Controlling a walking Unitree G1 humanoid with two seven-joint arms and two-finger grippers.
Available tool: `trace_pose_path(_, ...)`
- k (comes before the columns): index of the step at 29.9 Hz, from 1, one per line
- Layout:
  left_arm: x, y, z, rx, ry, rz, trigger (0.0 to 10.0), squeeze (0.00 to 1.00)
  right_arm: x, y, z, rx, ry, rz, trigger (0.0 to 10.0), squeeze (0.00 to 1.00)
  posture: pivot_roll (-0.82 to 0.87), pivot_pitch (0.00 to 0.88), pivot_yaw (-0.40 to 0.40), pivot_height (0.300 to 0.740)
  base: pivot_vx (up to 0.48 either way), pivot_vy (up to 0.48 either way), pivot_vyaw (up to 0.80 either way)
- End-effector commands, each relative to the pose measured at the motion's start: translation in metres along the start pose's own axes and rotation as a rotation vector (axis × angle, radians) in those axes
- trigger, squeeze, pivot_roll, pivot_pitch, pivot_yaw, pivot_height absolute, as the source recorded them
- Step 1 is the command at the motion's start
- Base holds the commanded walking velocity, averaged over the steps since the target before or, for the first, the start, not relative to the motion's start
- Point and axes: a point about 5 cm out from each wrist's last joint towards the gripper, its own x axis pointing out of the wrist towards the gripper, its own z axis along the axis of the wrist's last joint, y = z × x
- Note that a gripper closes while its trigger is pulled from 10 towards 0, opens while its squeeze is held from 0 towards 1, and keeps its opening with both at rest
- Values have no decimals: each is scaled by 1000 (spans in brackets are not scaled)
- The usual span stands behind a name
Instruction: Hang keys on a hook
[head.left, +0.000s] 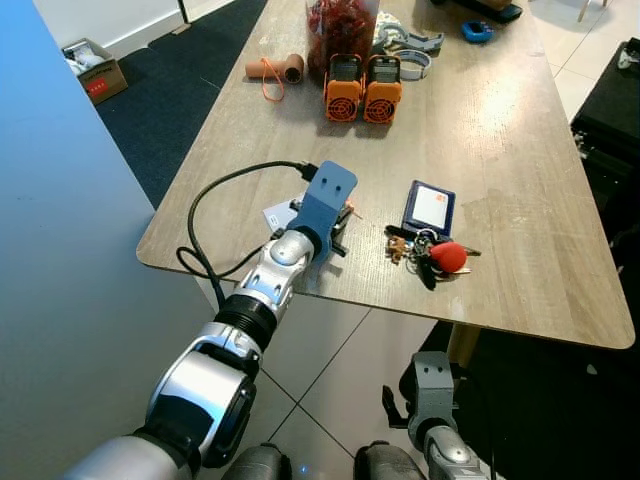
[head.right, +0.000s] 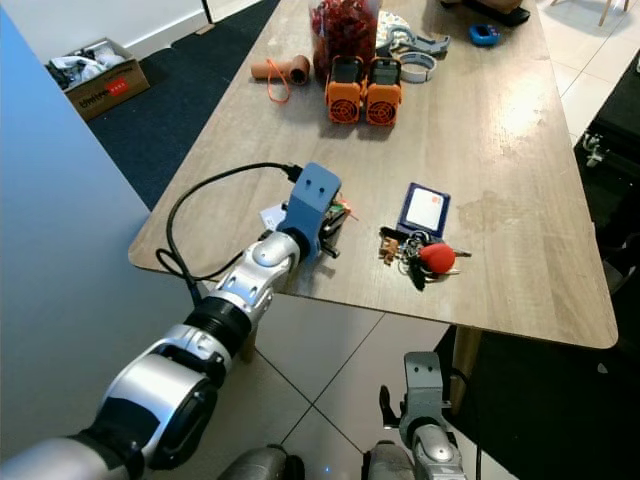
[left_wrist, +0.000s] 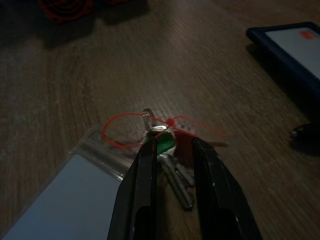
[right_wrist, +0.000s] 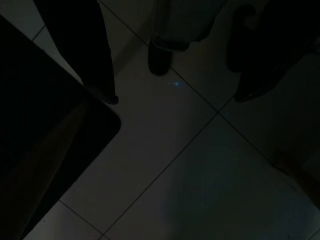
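Observation:
A small set of keys (left_wrist: 176, 175) with a green tag, a silver ring and a red zip-tie loop (left_wrist: 112, 127) lies on the wooden table (head.left: 500, 150) near its front left corner. It rests partly on a clear badge holder (head.left: 277, 213). My left gripper (left_wrist: 172, 146) reaches over the table edge, and its two black fingers are open around these keys. In the left eye view the left gripper (head.left: 340, 232) sits under its blue wrist mount. A second bunch of keys with a red fob (head.left: 440, 257) lies to the right, beside a blue card holder (head.left: 430, 207). My right arm (head.left: 432, 395) hangs idle below the table.
Two orange devices (head.left: 362, 88), a jar of red items (head.left: 340, 25) and a brown roll (head.left: 275, 68) stand at the far side of the table. A blue panel (head.left: 60, 250) rises close on my left. A cardboard box (head.left: 92, 70) sits on the dark carpet.

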Motion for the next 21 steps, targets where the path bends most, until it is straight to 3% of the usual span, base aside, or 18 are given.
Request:
trace_pose_path(1, 0, 5, -1, -7, 11, 1, 10000, 0, -3, -1, -8, 6, 40, -6, 10000, 0, 91, 166, 31, 740, 0, 0, 0)
trace_pose_path(10, 0, 1, 5, -73, -17, -70, 10000, 0, -2, -2, -7, 4, 38, -6, 10000, 0, 90, 165, 29, 740, 0, 0, 0)
trace_pose_path(12, -2, -8, 9, -74, -45, -119, 10000, 0, -2, -3, -6, 3, 36, -8, 10000, 0, 90, 168, 28, 740, 0, 0, 0)
trace_pose_path(17, -1, -23, 8, -25, -70, -127, 10000, 0, -2, -3, -6, 2, 36, -7, 10000, 0, 92, 171, 28, 740, 0, 0, 0)
trace_pose_path(21, 0, -22, 3, 54, -64, -60, 10000, 0, -2, -3, -6, 3, 35, -8, 10000, 0, 90, 173, 30, 740, 0, 0, 0)
